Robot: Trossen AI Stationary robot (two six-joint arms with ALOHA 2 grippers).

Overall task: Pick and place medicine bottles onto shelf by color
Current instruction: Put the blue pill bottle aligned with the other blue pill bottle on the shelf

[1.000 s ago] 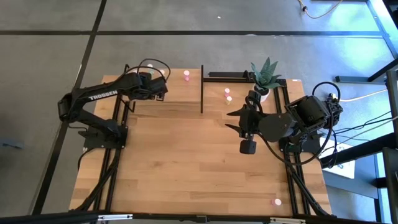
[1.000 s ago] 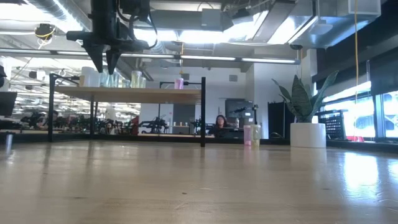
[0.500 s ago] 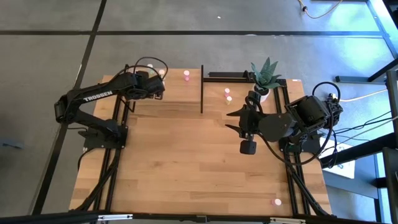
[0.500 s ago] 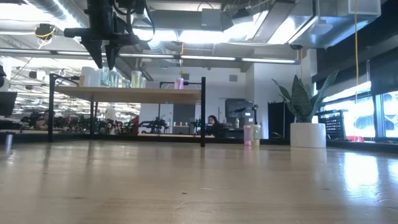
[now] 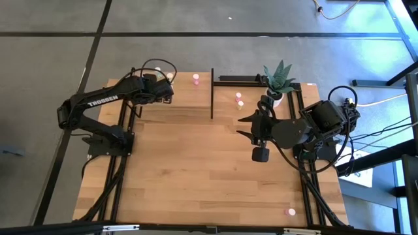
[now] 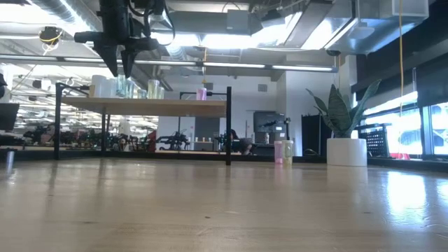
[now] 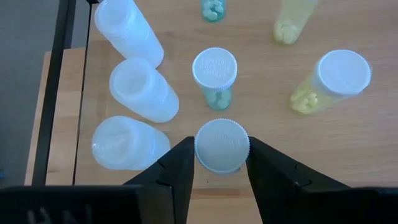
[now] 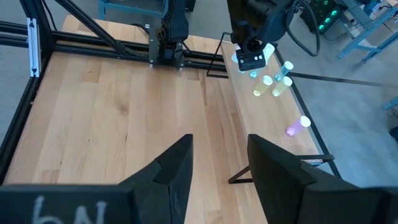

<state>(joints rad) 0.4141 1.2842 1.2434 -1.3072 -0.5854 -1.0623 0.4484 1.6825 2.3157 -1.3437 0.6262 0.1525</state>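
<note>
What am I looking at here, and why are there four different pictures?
These are two robot arms bolted to a wooden table. One camera looks straight down from above, one sits at table-top level, and one rides on each arm's wrist.

The job is sorting little medicine bottles by colour onto the raised shelf at the back. In the left wrist picture, the left end effector is partly open over a white-capped bottle, just above the shelf beside other bottles already standing there.

The right end effector hangs open and empty over the middle of the table. A few bottles wait on the table: two near the potted plant and a pink one at the near edge.
</note>
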